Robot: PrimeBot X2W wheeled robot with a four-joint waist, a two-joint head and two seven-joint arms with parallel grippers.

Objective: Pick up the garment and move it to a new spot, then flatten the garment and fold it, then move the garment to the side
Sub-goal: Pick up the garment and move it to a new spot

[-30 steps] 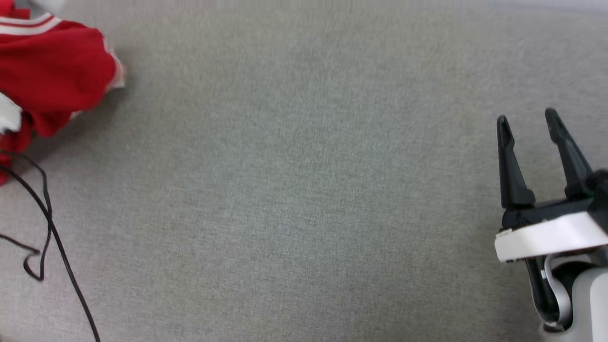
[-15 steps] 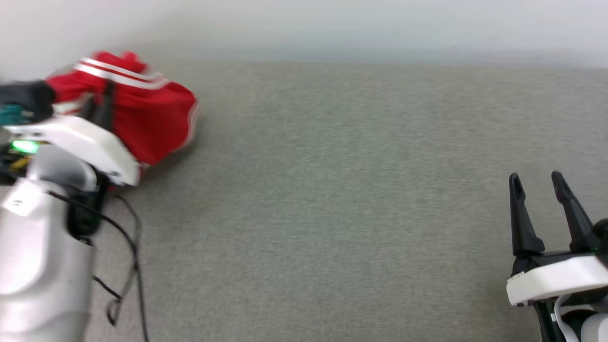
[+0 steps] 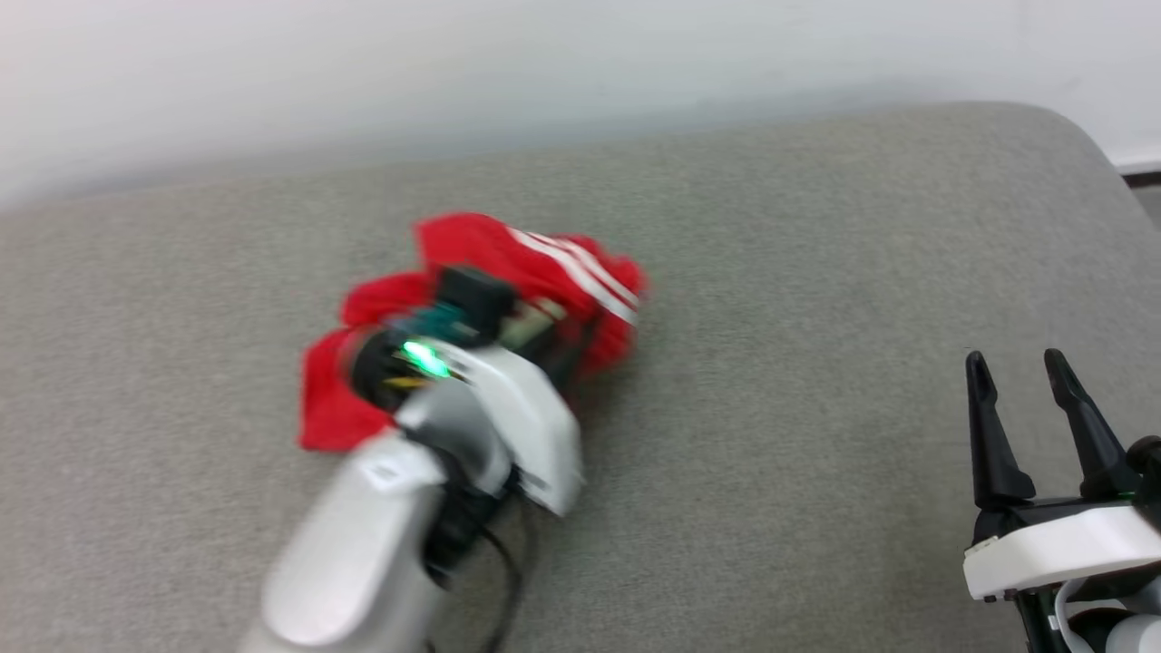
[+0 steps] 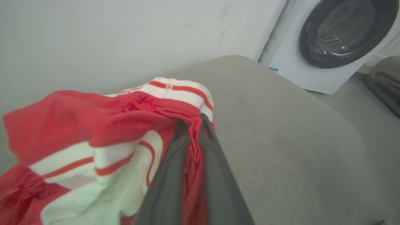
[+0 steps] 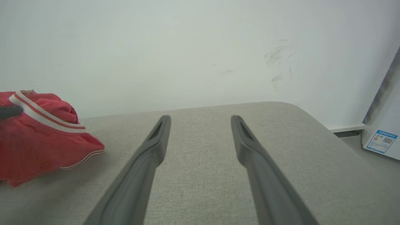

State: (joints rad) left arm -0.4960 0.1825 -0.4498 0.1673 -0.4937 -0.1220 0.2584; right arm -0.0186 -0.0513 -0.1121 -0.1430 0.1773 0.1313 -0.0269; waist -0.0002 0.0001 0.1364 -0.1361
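Near the middle of the grey woven cushion [image 3: 816,272], head view: one crumpled red jersey shirt with white-striped trim [image 3: 472,245], neither flattened nor folded. Right gripper [image 3: 1014,363] well apart at lower right, fingers spread, holding nothing.

Left wrist view: left gripper [image 4: 192,122] pinched together on a red fold beside the striped trim. One white washing machine [image 4: 312,72] behind.

Right wrist view: same single shirt at left. Two grippers counted.

Judged mid-relocation, with flattening, folding and moving aside all left.

Grey fabric surface [image 3: 816,272]; bunched garment [image 3: 472,243] held up by the left gripper.
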